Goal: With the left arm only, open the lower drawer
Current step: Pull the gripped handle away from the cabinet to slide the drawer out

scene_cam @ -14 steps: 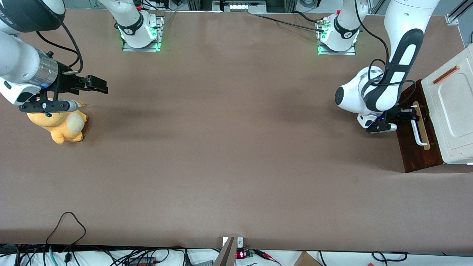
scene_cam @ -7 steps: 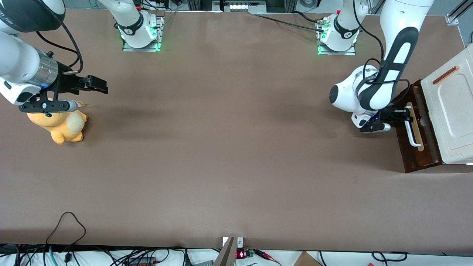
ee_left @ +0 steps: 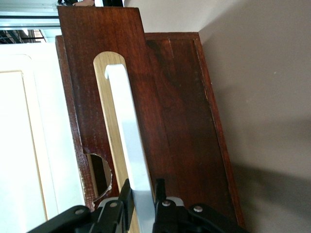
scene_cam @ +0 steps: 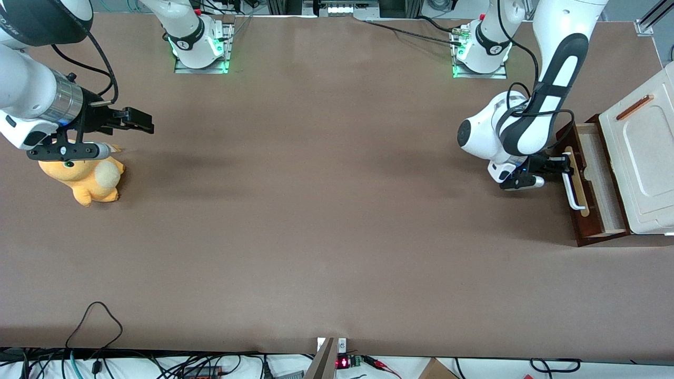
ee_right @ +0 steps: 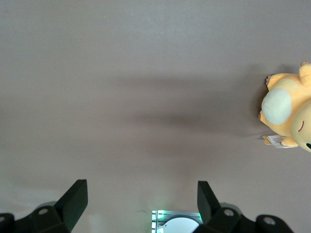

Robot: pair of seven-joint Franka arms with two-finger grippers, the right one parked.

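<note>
**Desk:** Where does the lower drawer [scene_cam: 597, 181] stand?

**Photographer:** At the working arm's end of the worktop [scene_cam: 316, 210], under the cream-white cabinet top [scene_cam: 645, 158]. It is partly out: a strip of its pale wood box shows between the dark front and the cabinet top.

**Desk:** And the left arm [scene_cam: 532, 116]?

**Photographer:** Bent down in front of the drawer, its gripper [scene_cam: 561, 167] on the white bar handle [scene_cam: 573, 181]. In the wrist view the black fingers [ee_left: 127, 196] sit clamped on either side of the bar [ee_left: 129, 136], near the end of it that lies farther from the front camera.

**Desk:** What does the next pull turn on?

**Photographer:** The bar's long axis runs along the drawer front, nearer-to-farther from the front camera; the fingers straddle it crosswise. My judgement: the pull should go straight away from the cabinet, square to the bar. Gripped off-centre, the drawer could skew and bind.

**Desk:** Progress?

**Photographer:** Roughly partway, by my reading; more travel seems available.
</note>
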